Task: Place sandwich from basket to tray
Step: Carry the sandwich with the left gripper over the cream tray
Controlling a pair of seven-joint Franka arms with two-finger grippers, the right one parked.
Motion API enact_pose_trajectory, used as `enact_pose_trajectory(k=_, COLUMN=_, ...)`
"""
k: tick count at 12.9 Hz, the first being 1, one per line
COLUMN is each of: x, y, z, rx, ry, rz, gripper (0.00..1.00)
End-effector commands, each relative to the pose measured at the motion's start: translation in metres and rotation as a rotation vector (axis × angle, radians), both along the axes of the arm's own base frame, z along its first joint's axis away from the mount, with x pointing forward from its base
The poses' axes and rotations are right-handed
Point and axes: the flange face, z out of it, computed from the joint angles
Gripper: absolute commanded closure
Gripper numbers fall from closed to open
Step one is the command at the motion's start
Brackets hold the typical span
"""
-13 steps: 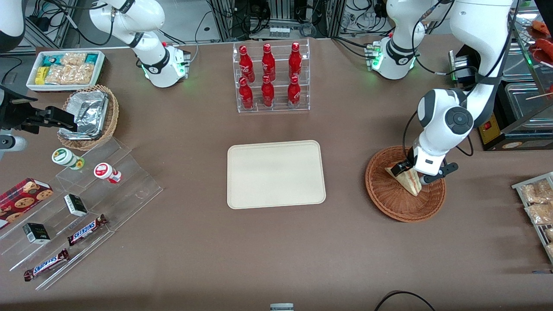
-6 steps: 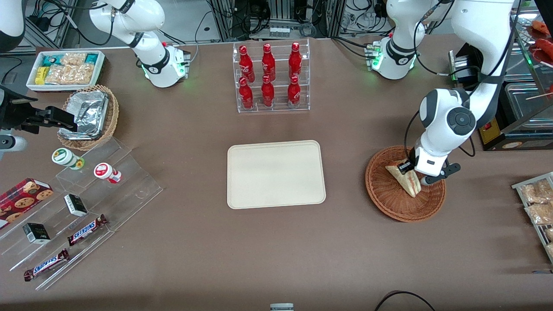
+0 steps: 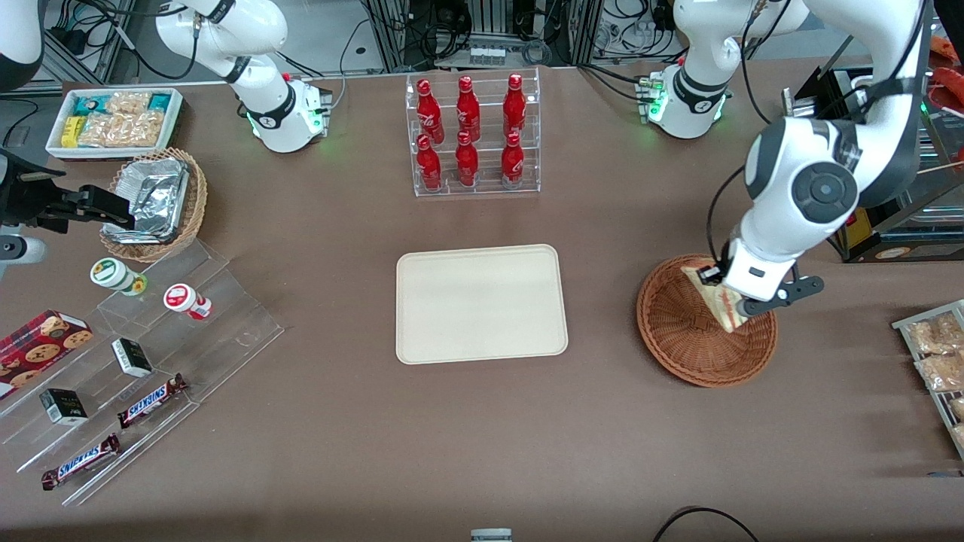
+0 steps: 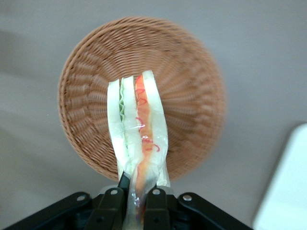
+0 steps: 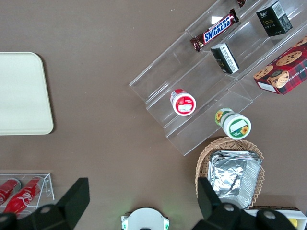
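My left gripper (image 3: 724,295) hangs above the reddish-brown wicker basket (image 3: 678,331) and is shut on the sandwich (image 3: 724,307). The sandwich (image 4: 139,129) is a pale wedge in clear wrap with red, orange and green layers; it hangs clear of the basket (image 4: 192,86), pinched at one end between the black fingers (image 4: 112,203). The gripper (image 4: 136,196) has the wedge's tip between its fingers. The cream-beige tray (image 3: 480,302) lies flat at the table's middle, toward the parked arm from the basket, with nothing on it; a corner of the tray (image 4: 288,191) shows in the left wrist view.
A clear rack of red bottles (image 3: 473,135) stands farther from the front camera than the tray. Toward the parked arm's end are a tan basket of foil containers (image 3: 154,202), a white snack bin (image 3: 114,120) and clear steps with snacks (image 3: 135,361). Packets on a rack (image 3: 938,354) lie at the working arm's end.
The gripper has risen with the sandwich held in it, lifting the wedge off the basket floor; the arm's wrist has moved up and slightly toward the working arm's end.
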Motion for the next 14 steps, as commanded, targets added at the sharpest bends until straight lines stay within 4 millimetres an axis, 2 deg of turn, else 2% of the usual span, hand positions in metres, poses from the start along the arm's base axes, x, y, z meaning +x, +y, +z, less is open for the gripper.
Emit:
enact_pose_trajectory(k=1, x=0.011, y=-0.072, z=0.016, rx=-0.046, ry=0.031, rz=-0.042, gripper=1.0)
enact_pose_trajectory(k=2, x=0.012, y=-0.097, z=0.019, rx=-0.062, ry=0.023, rz=-0.074, gripper=1.0)
enact_pose_trajectory(k=4, x=0.005, y=-0.158, z=0.01, rx=-0.073, ry=0.025, rz=-0.163, gripper=1.0)
enact_pose_trajectory(k=8, x=-0.005, y=-0.25, z=-0.017, rx=-0.09, ry=0.029, rz=-0.169, gripper=1.0)
enact_pose_trajectory(k=11, x=-0.025, y=-0.302, z=-0.056, rx=-0.09, ry=0.056, rz=-0.241, gripper=1.0)
enact_pose_trajectory(k=14, x=-0.027, y=-0.328, z=-0.094, rx=-0.131, ry=0.013, rz=-0.24, gripper=1.0)
